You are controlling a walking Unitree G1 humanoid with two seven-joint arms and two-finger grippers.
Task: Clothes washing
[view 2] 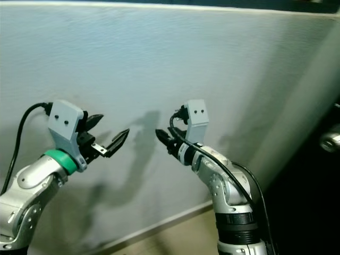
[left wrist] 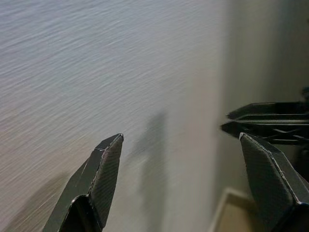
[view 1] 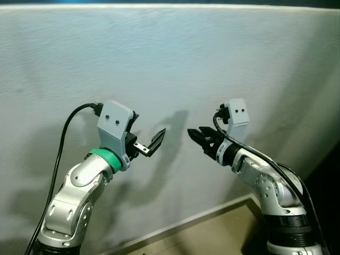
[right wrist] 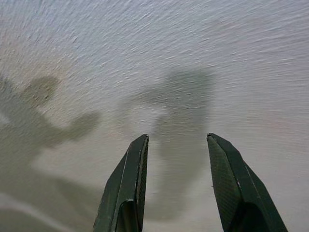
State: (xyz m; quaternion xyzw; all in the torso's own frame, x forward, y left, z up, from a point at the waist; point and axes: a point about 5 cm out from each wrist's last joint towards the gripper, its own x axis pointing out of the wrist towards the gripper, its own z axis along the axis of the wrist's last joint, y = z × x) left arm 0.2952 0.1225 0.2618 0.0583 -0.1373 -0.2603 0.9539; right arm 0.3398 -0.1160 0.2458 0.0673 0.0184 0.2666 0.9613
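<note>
White textured wall [view 1: 175,58] fills the background; left tool [view 1: 150,142] and right tool [view 1: 197,137] gape apart, empty.

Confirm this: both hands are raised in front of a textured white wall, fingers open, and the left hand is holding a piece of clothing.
One detail is wrong: the left hand holds nothing. The left wrist view shows its fingers spread with only the wall between them. The rest stands: both hands are raised before the textured white wall, and the right hand is open too.
</note>
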